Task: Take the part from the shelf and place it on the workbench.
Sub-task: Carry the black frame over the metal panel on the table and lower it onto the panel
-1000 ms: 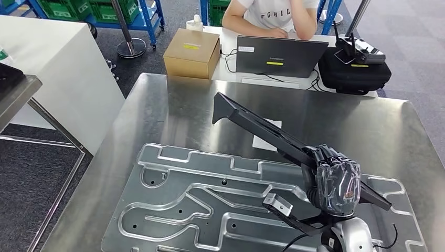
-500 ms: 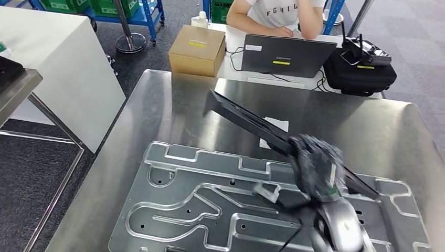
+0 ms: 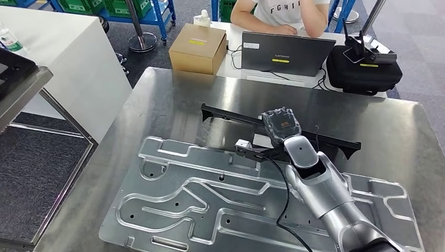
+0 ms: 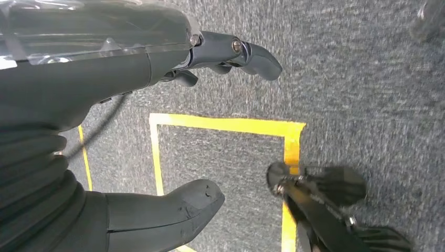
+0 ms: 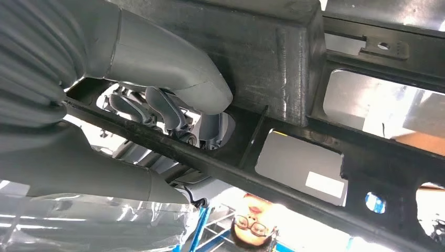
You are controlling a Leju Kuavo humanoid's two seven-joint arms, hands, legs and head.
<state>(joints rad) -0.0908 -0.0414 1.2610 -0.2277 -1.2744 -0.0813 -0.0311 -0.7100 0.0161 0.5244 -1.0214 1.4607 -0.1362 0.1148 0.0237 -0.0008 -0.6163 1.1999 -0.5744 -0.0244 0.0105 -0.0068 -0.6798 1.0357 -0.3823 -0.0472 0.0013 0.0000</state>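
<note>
I am driving a two-armed humanoid from afar. In the head view my right hand (image 3: 282, 126) sits in the centre of the frame, fingers wrapped around a long black part (image 3: 231, 115). The part now runs nearly level from centre left to centre right, low over the steel workbench (image 3: 157, 100). A second ago its far end pointed steeply toward the upper left and the hand was lower in the frame near the bottom right, so the arm has reached forward and tipped the part flat. I judge the part is close to being set down, though I cannot tell whether it already touches the surface.

The right wrist view shows my thumb (image 5: 173, 68) and fingers (image 5: 157, 107) clamped on the part's black frame. In the left wrist view my left hand (image 4: 105, 110) hangs over grey carpet with yellow floor tape (image 4: 225, 125), fingers apart and holding nothing.

A large ribbed metal plate (image 3: 173, 205) fills the lower half of the bench, just below the part; a white paper slip (image 3: 261, 140) lies beneath the hand. At the top, a cardboard box (image 3: 198, 48), a laptop (image 3: 286, 52), a black bag (image 3: 362, 73) and a seated person (image 3: 278, 13) sit beyond the bench edge, well apart from the part.
</note>
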